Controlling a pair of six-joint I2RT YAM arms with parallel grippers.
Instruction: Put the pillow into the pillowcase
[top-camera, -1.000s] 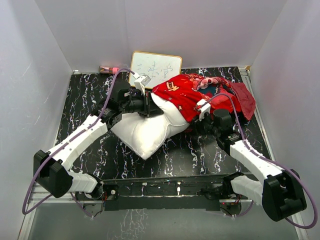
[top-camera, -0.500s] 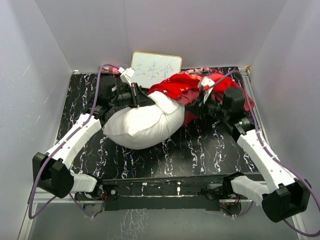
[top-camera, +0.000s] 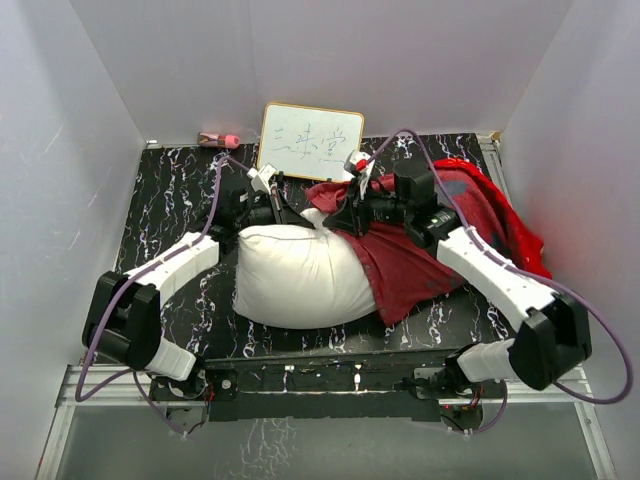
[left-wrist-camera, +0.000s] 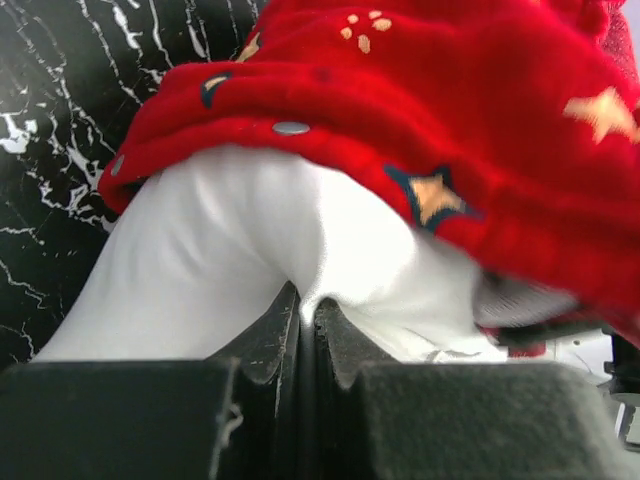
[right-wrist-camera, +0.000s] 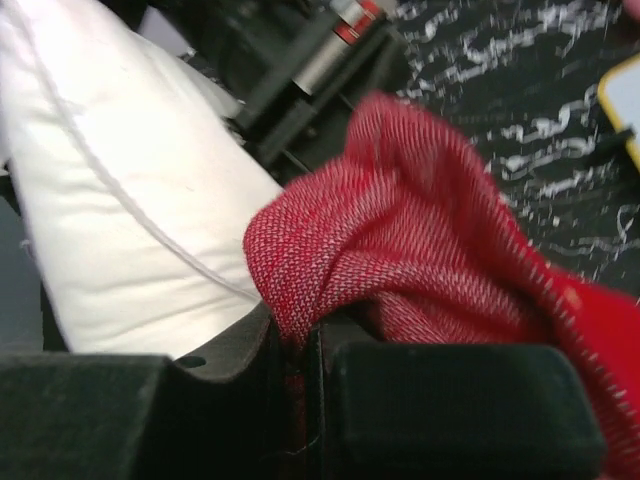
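Observation:
The plump white pillow (top-camera: 300, 275) lies across the middle of the table, its right end tucked under the red pillowcase (top-camera: 425, 260). My left gripper (top-camera: 283, 212) is shut on a pinch of the pillow (left-wrist-camera: 250, 250) at its far top edge, just below the pillowcase's red rim (left-wrist-camera: 400, 110). Coming from the right, my right gripper (top-camera: 340, 215) is shut on a fold of the pillowcase (right-wrist-camera: 400, 250) right beside the pillow (right-wrist-camera: 110, 200). The two grippers stand close together behind the pillow. The rest of the case trails toward the right wall.
A small framed whiteboard (top-camera: 310, 140) leans against the back wall behind the grippers. A pink marker (top-camera: 218, 139) lies at the back left. White walls close in the black marbled table (top-camera: 170, 200) on three sides.
My right gripper shut on the pillowcase and swung left toward the pillow, dragging the red cloth with it. The pillow shifted and now lies flatter; the left gripper kept its pinch.

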